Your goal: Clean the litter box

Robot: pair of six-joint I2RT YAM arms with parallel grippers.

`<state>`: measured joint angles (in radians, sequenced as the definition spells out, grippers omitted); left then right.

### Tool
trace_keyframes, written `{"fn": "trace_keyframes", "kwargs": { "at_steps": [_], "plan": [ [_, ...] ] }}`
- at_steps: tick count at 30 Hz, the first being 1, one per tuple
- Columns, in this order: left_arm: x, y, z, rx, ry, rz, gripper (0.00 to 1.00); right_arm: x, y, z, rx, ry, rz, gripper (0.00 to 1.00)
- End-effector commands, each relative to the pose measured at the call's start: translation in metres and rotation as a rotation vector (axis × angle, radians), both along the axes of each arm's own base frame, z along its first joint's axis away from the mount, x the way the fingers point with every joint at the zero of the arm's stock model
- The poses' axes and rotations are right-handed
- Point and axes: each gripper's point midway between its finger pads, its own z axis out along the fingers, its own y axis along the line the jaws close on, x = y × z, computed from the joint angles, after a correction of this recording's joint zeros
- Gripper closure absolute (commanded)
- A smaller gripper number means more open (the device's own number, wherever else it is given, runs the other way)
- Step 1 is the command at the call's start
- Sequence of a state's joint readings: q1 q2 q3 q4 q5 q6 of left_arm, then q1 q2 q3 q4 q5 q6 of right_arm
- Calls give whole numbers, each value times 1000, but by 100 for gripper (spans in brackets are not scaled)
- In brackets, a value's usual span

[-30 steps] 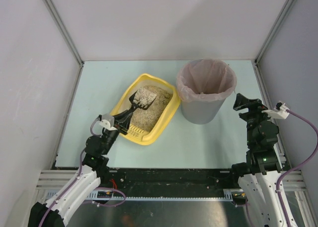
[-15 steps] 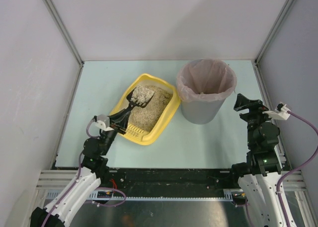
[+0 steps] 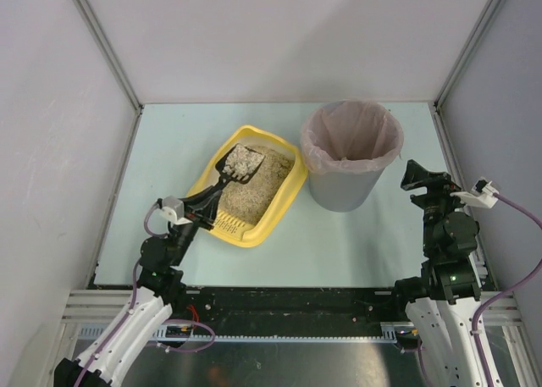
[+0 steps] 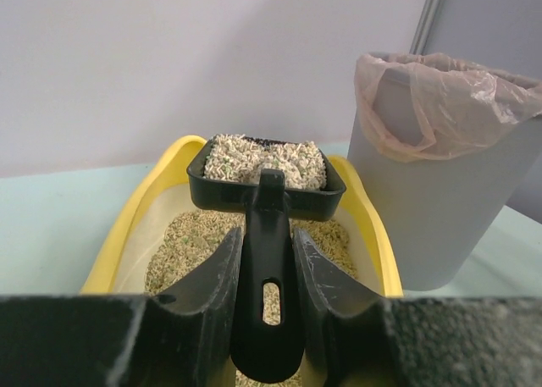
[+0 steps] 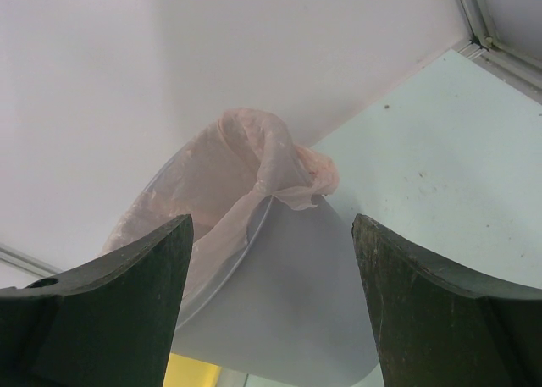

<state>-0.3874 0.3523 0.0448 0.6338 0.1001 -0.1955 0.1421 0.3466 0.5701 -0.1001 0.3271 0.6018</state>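
Walled table (image 3: 356,243): left hand (image 3: 201,209) holds scoop (image 3: 240,164) over litter box (image 3: 254,132), bin (image 3: 339,192) just beside.

Pale-green table (image 3: 356,243), white walls (image 3: 288,40)

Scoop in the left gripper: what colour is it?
The scoop is plain black, handle and bowl alike; the left wrist view shows it best.

One yellow litter box (image 3: 281,207) and one grey bin (image 3: 343,194) fitted with one pink liner (image 3: 373,120) stand on a single pale worktop (image 3: 169,150), with one black scoop held above it. Two robot arms are in frame, the left arm (image 3: 135,319) and the right arm (image 3: 446,268), carrying two grippers in all: the left gripper (image 3: 203,207) and the right gripper (image 3: 417,176).
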Motion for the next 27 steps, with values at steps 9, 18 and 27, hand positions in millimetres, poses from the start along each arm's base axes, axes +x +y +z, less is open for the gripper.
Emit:
{"fn": "trace_keyframes", "kwargs": {
  "at_steps": [9, 18, 27],
  "plan": [
    [-1, -8, 1, -13, -3, -49, 100, 0, -5, 4, -2, -11, -29, 19],
    [1, 6, 8, -47, -28, 22, 100, 4, -4, 0, -7, 7, -23, 19],
    [-8, -9, 22, -19, -70, -72, 100, 5, -4, 0, -13, 6, -24, 19]
  ]
}}
